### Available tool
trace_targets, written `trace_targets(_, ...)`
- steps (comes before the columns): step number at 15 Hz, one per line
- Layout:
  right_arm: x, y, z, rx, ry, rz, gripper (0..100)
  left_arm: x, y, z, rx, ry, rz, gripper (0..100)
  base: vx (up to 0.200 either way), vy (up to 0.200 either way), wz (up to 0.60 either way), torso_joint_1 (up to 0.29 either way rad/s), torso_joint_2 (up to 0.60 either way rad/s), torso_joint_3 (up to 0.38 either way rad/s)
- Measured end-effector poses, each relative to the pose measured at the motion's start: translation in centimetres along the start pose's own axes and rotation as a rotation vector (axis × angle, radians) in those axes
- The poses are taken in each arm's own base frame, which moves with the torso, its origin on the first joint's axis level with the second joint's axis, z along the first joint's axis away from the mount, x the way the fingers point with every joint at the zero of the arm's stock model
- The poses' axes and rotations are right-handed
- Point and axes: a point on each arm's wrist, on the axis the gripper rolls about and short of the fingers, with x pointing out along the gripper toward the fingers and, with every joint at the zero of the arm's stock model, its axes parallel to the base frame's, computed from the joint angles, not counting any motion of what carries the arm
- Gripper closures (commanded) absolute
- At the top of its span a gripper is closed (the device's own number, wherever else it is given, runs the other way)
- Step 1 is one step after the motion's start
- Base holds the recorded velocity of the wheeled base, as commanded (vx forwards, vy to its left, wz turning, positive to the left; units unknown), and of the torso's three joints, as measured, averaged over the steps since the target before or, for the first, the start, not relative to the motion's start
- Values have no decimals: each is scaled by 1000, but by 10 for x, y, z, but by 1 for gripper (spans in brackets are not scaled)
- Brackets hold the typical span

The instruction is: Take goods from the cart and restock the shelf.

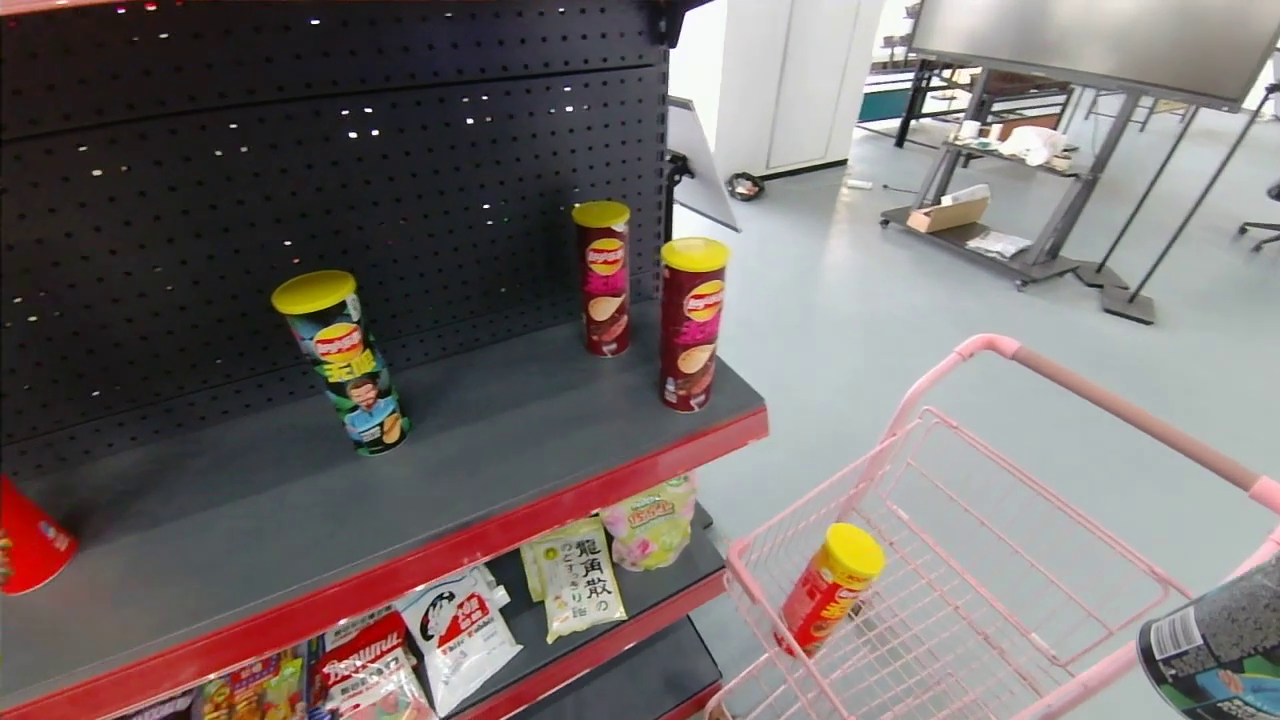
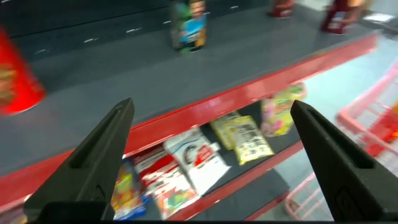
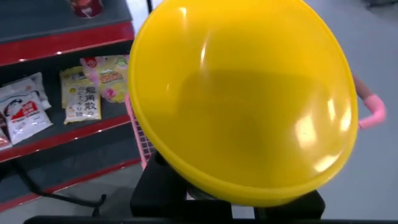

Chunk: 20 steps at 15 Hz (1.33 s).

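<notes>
Well right of the shelf (image 1: pixel 500 430), the right gripper (image 3: pixel 227 208) clamps a yellow-lidded can (image 3: pixel 242 93), base tilted toward that shelf, while the spread, empty left gripper (image 2: pixel 211 109) hangs well back from its edge.

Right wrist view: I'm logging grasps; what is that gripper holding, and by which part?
A yellow-lidded chip can; the lid hides the part gripped.
</notes>
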Motion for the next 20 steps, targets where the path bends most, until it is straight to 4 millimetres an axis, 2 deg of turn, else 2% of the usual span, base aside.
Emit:
trace_targets(3, -1, 0, -1, 1, -3, -2, 100, 0, 0, 0, 0, -1, 0, 0, 0, 0, 600, -2, 4, 2)
trace_targets(8, -9, 0, -13, 4, -26, -6, 100, 0, 0, 0, 1, -1, 0, 0, 0, 0, 0, 0, 0, 0)
trace_targets(13, -34, -1, -33, 17, -106, -11, 100, 0, 0, 0, 2, -1, 0, 0, 200, 0, 0, -1, 0, 0)
trace_targets(20, -41, -1, -41, 17, -156, 0, 100, 0, 0, 0, 0, 0, 0, 0, 0, 0, 0, 9, 2, 0)
